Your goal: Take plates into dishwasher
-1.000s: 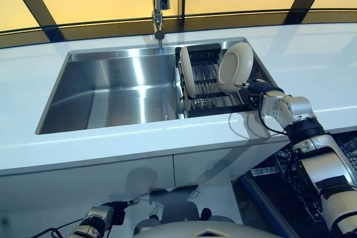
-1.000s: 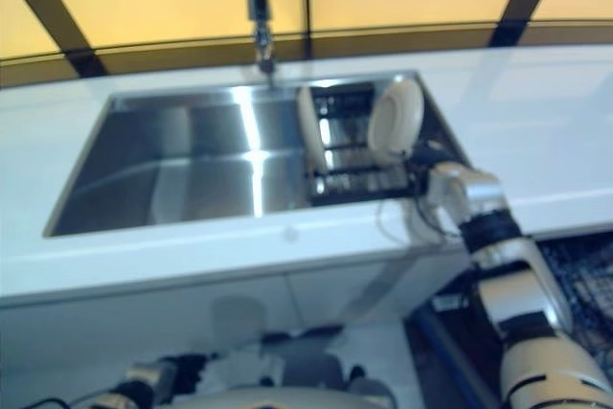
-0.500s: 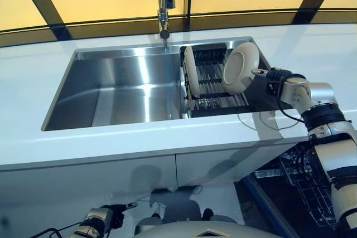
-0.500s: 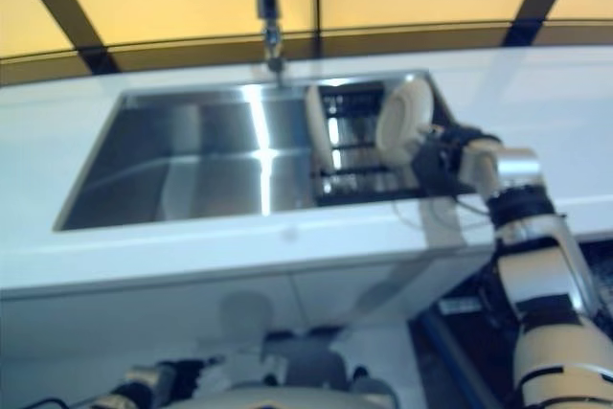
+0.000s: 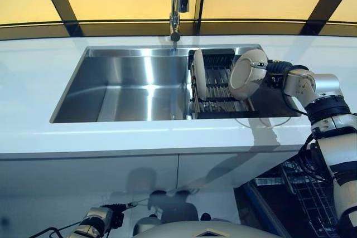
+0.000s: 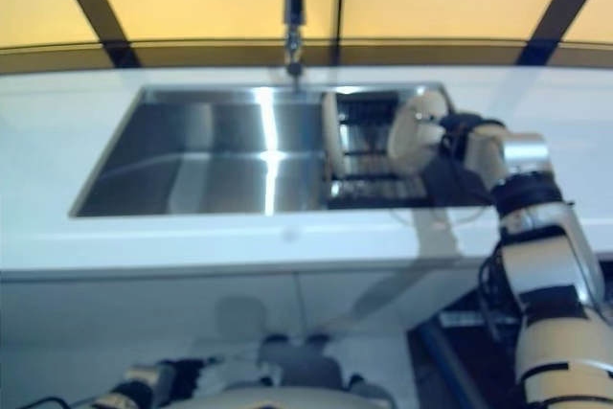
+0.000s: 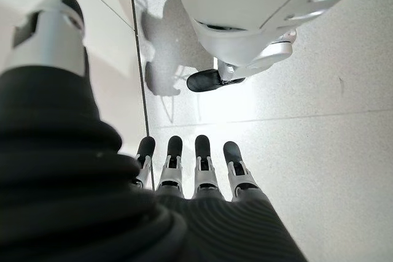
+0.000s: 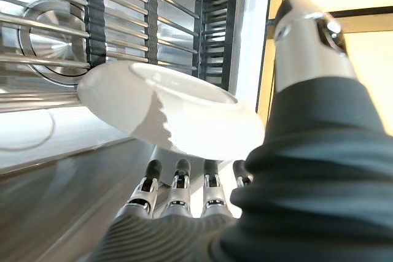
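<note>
A white plate (image 5: pixel 247 73) hangs tilted over the right end of the black dish rack (image 5: pixel 220 97) in the sink. My right hand (image 5: pixel 277 73) is open at its rim. The right wrist view shows the thumb (image 8: pixel 305 35) on one side of the plate (image 8: pixel 172 111) and the fingers (image 8: pixel 178 182) on the other. A second white plate (image 5: pixel 199 74) stands on edge in the rack's left part. My left hand (image 7: pixel 184 164) hangs low over the floor, fingers straight and holding nothing.
The steel sink (image 5: pixel 128 85) is sunk in a white counter (image 5: pixel 33 82), with the faucet (image 5: pixel 177 4) at its back rim. The wire basket of an open dishwasher (image 5: pixel 304 185) shows at the lower right, below the counter.
My right hand and forearm have risen a little beside the plate, and the plate has tilted with it. The camera has shifted too.
</note>
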